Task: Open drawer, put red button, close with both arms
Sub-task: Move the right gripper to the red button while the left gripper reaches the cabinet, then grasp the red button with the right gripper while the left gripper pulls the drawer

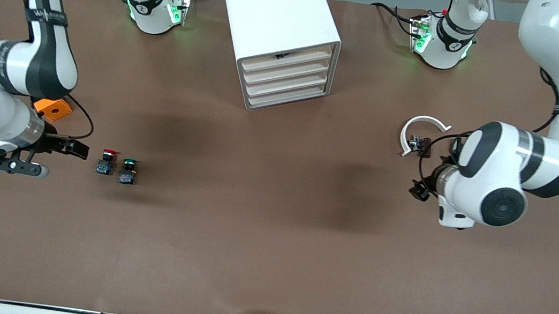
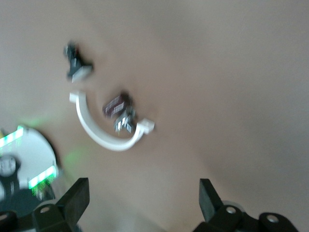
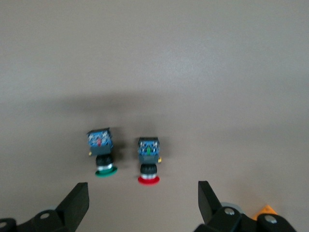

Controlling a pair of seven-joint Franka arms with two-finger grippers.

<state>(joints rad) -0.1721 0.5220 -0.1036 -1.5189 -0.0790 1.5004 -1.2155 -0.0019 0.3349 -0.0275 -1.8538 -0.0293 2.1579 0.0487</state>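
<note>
The red button (image 1: 107,160) lies on the brown table toward the right arm's end, red cap toward the arms' bases. It also shows in the right wrist view (image 3: 148,162), just ahead of the fingers. My right gripper (image 1: 76,149) hangs well above the table near it, open and empty (image 3: 144,200). The white drawer cabinet (image 1: 284,76) stands between the two bases with all its drawers shut. My left gripper (image 2: 144,198) is open and empty over bare table near a white ring piece (image 2: 104,133). In the front view its own wrist (image 1: 493,174) partly hides it.
A twin green button (image 1: 128,169) lies right beside the red one, also in the right wrist view (image 3: 101,154). An orange block (image 1: 52,108) sits under the right arm. The white ring piece (image 1: 423,130) holds small dark parts (image 1: 418,143).
</note>
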